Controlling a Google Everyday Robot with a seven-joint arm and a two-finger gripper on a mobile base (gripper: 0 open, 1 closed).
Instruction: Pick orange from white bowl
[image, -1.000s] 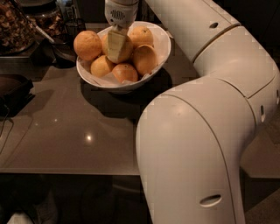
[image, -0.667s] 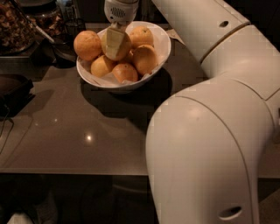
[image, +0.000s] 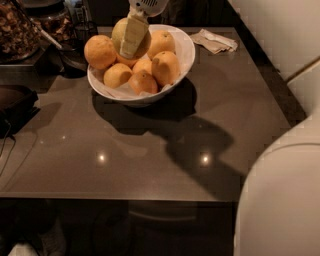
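The white bowl (image: 179, 61) stands at the back of the dark table and holds several orange fruits. My gripper (image: 132, 39) hangs over the bowl's back left, its pale fingers (image: 131, 35) clamped on the orange (image: 120, 33), a larger, paler yellow-green fruit. The orange is raised a little above the other fruits. Deeper orange fruits lie around it: one at the left rim (image: 100, 51), one at the back (image: 161, 43), one at the right (image: 166, 67).
A crumpled paper napkin (image: 215, 41) lies at the table's back right. A dark strainer and glass jars of food (image: 19, 31) sit at the back left. A black object (image: 15, 105) lies at the left edge. My white arm (image: 280, 195) fills the lower right.
The gripper has lifted the pale orange a little out of the pile. My arm has swung off to the right, uncovering the table's right side.
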